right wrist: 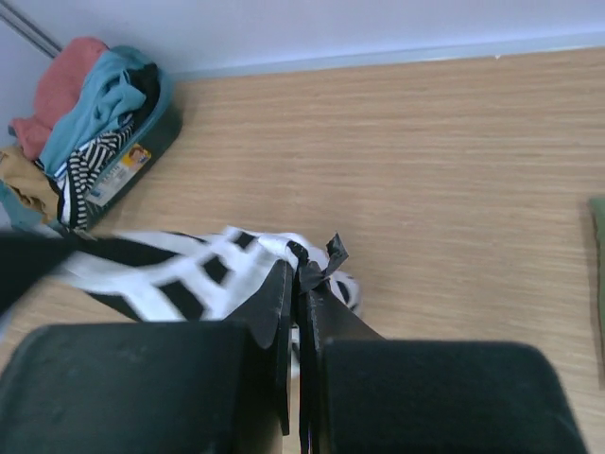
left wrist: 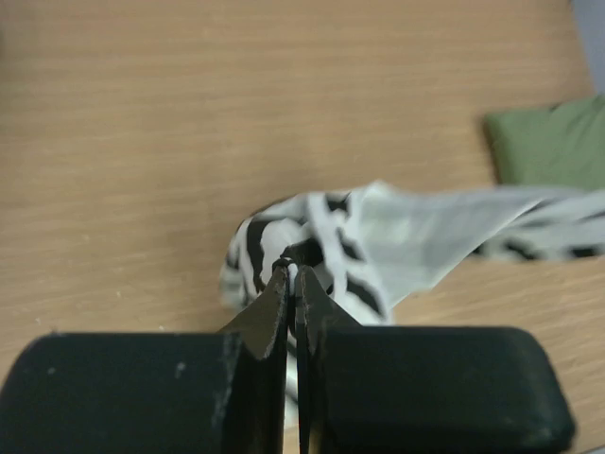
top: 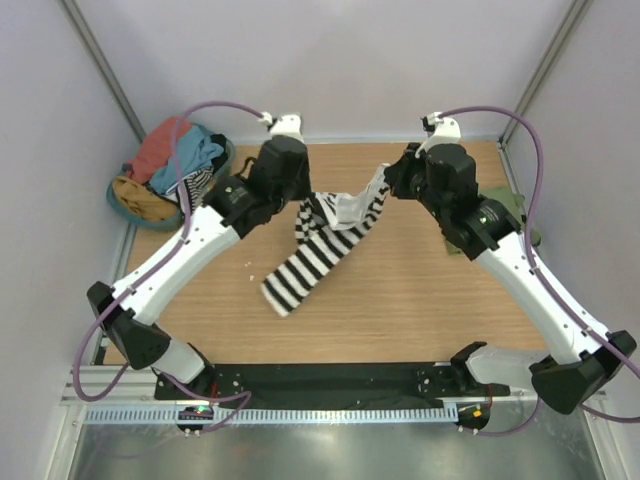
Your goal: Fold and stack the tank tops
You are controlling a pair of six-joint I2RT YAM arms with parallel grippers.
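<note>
1. Table [top: 400, 300]: wooden top, walled on three sides.
2. Left arm [top: 190, 240], right arm [top: 520, 260]: white and black, both reaching from the near edge toward 12 o'clock.
3. Striped tank top [top: 320, 250]: black-and-white, lifted at the table's 12 o'clock area and strung between the two grippers. Its loose end trails toward 7 o'clock and lies on the wood.
4. Basket [top: 115, 195]: teal rim, in the table's 10 o'clock corner, heaped with clothes, among them a salmon-red garment [top: 160, 145] and a light blue garment [top: 195, 155].
5. Green tank top [top: 522, 205]: olive, lying flat at the table's 2 o'clock edge, partly under the right arm, well apart from the striped one.
6. Left gripper [left wrist: 288, 270]: jaws pressed together, pinching a bunched edge of the striped tank top [left wrist: 406, 236].
7. Right gripper [right wrist: 298, 270]: jaws likewise clamped on the striped tank top [right wrist: 189, 274], a small cloth tuft sticking up at the tips.
</note>
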